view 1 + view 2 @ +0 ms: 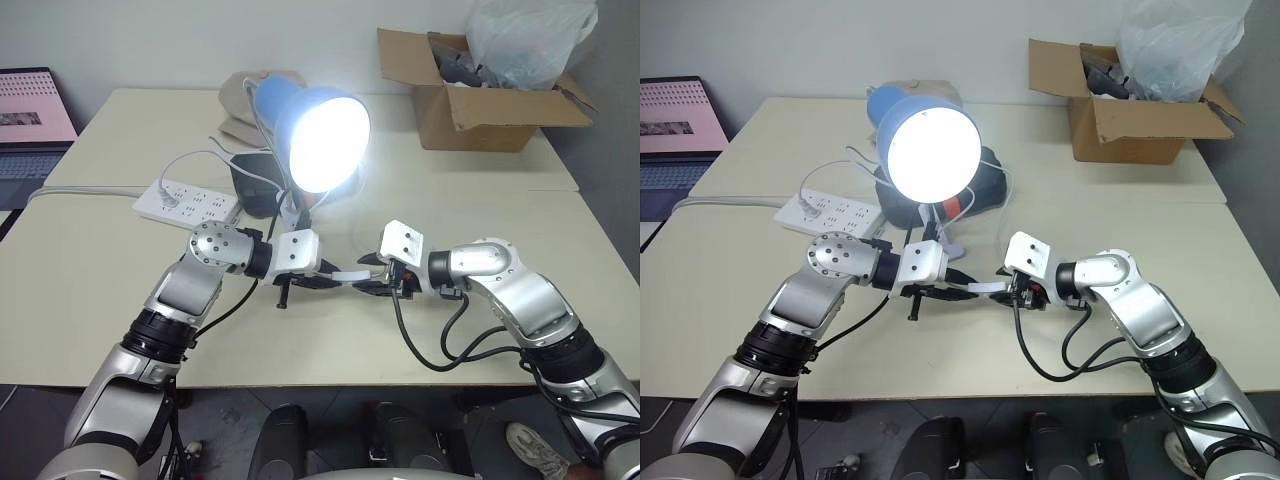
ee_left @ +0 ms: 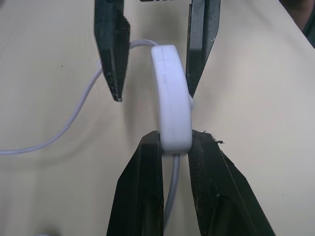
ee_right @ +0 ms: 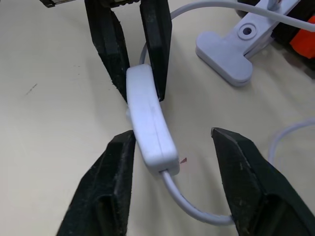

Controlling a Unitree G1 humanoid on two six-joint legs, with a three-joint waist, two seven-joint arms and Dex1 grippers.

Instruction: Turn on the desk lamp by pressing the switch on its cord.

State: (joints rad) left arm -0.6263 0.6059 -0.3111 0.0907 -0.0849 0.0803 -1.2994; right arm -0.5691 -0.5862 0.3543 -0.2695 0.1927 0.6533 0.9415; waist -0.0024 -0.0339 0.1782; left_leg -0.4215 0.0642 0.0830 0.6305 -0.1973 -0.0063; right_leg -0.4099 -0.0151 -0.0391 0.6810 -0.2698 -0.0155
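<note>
Lamp (image 1: 318, 135) alight, switch (image 2: 171, 105) between left gripper (image 2: 175, 147) and right gripper (image 3: 172, 142).

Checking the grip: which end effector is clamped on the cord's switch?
The left end effector, shut on one end of the switch; the right end effector stands open around the other.

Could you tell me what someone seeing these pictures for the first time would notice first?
The desk lamp at the middle of the table, its bulb blazing white toward the camera. Just in front of it, the two grippers meet over the white switch on the cord: the left gripper is clamped on one end, while the right gripper stands open around the other.
</note>
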